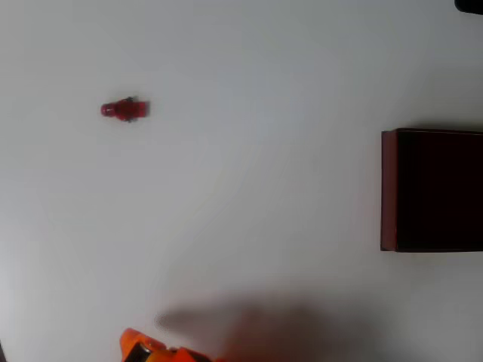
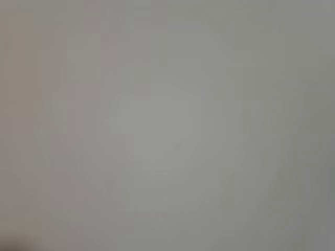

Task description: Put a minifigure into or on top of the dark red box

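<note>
At the upper left of the overhead view, a tiny all-red plastic minifigure [image 1: 125,109] lies flat on its side on the plain white table [image 1: 249,151], rounded head pointing left, a small grey detail showing near its right end. Nothing touches it.

Far right, cut by the picture's edge: a large rectangular dark red box [image 1: 432,190], open top showing a near-black inside, with a lighter reddish-brown side wall facing left. It sits flat on the table, well apart from the minifigure (most of the table's width lies between them).

Bottom edge, left of centre: an orange piece of the robot's gripper [image 1: 155,350] pokes into the picture, with a soft dark shadow spreading to its right. So little of it shows that I cannot tell whether the jaws stand wide or closed; it appears to hold nothing, though that is uncertain. It is well apart from both the minifigure and the box.

Wrist view: a blurred, even pale grey surface, probably the table seen close.
</note>
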